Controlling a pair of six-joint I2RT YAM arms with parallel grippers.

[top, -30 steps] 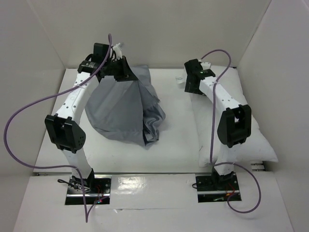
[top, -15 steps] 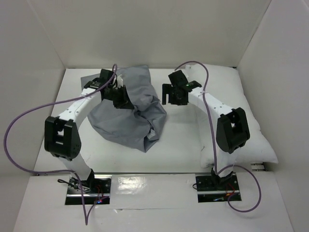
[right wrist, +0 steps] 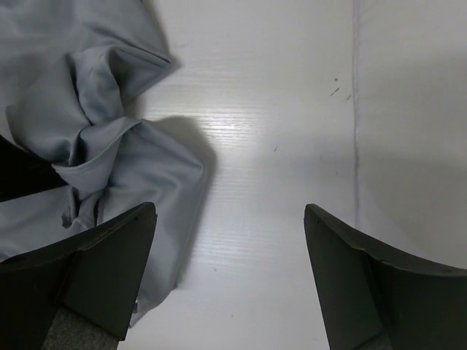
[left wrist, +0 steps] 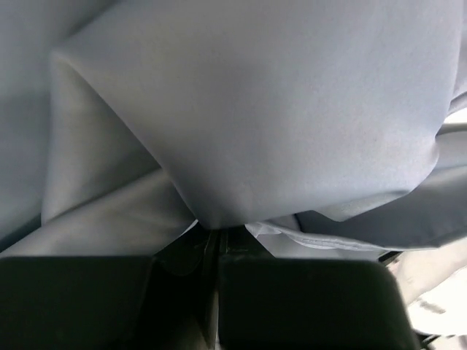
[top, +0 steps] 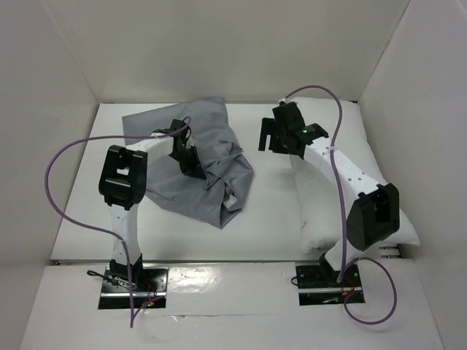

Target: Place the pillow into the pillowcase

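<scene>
The grey pillowcase (top: 208, 186) lies crumpled on the table left of centre. My left gripper (top: 193, 166) sits low in its middle, shut on a pinch of the fabric. In the left wrist view the cloth (left wrist: 241, 109) fills the frame and gathers into the closed left gripper (left wrist: 211, 235). The white pillow (top: 325, 208) lies along the right side, partly under my right arm. My right gripper (top: 268, 140) hovers open over bare table between pillowcase and pillow. Its wrist view shows the right gripper (right wrist: 230, 219) wide open and empty, the pillowcase (right wrist: 87, 124) at left.
White walls enclose the table (top: 270, 204) at the back and on both sides. Purple cables loop from each arm. A straight seam (right wrist: 355, 109) runs down the right of the right wrist view.
My left arm has come down and nearer, bringing the held pillowcase from hanging up to lying on the table. My right gripper swung left off the pillow toward the pillowcase.
</scene>
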